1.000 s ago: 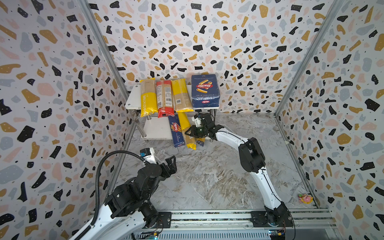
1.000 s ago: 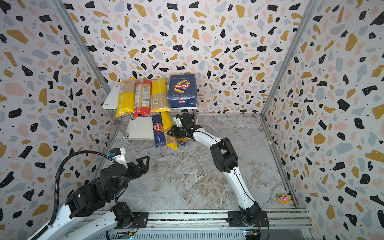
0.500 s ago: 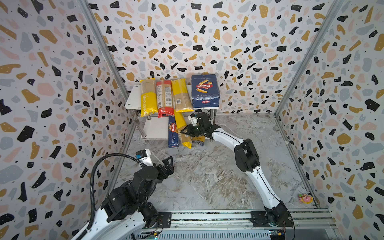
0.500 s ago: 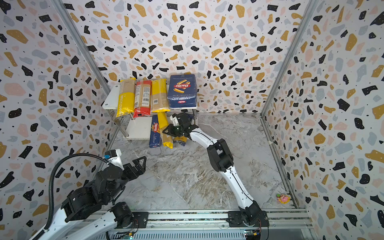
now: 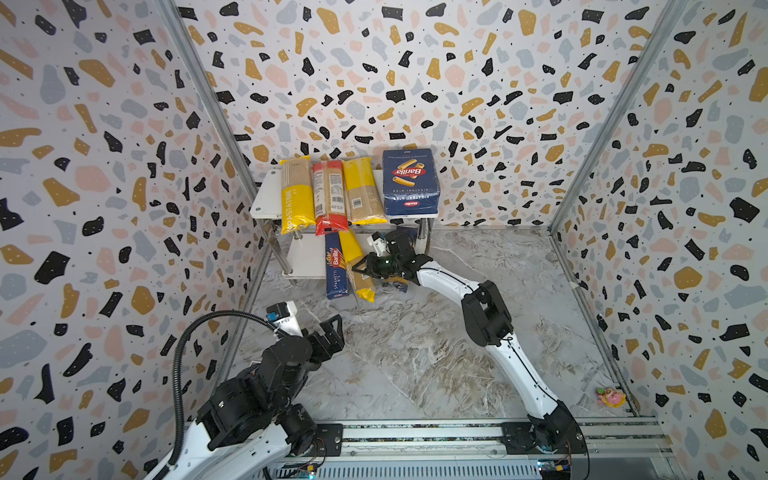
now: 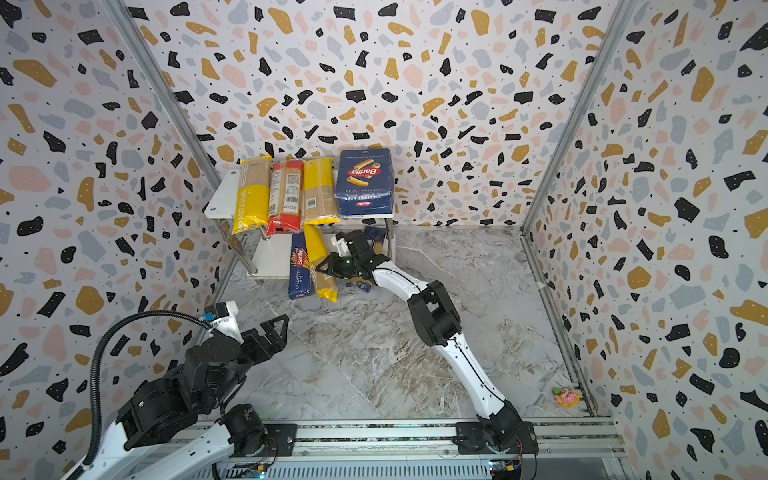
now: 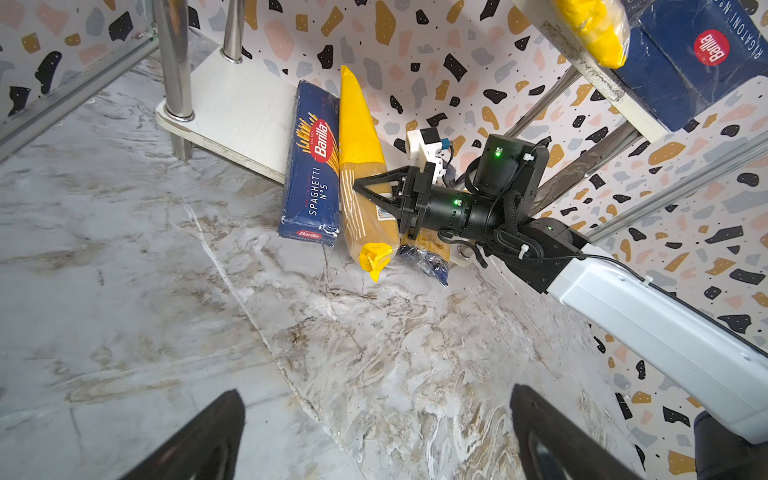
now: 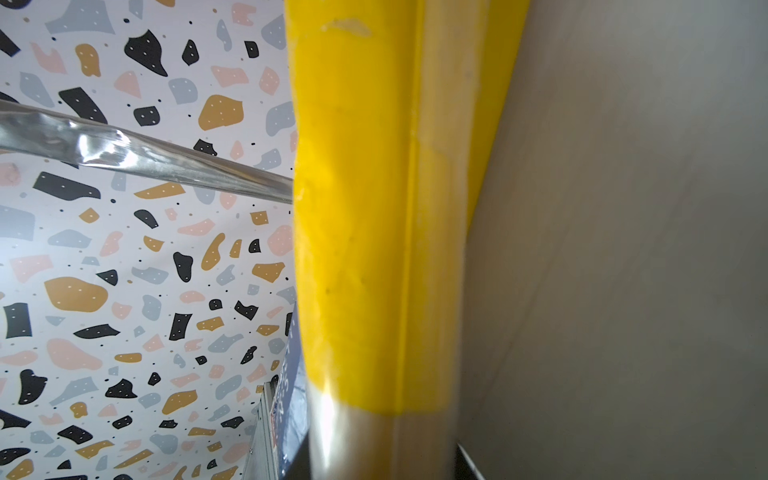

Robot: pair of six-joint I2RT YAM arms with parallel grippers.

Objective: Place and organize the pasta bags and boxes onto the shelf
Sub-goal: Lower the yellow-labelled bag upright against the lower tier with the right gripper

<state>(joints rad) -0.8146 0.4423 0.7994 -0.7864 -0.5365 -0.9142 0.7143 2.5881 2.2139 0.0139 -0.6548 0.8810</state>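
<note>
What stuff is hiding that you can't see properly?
- Blue bag: mostly under the right gripper in both top views.
- Right wrist view: yellow bag covers the middle, hiding the fingertips.
- Pink toy: too small in both top views.
- Lower shelf board: back part under top board, top views.

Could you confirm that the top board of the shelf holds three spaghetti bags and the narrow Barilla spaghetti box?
Not quite: the top board of the shelf holds three spaghetti bags and the wide rigatoni box, as both top views show; the spaghetti box lies lower down.
</note>
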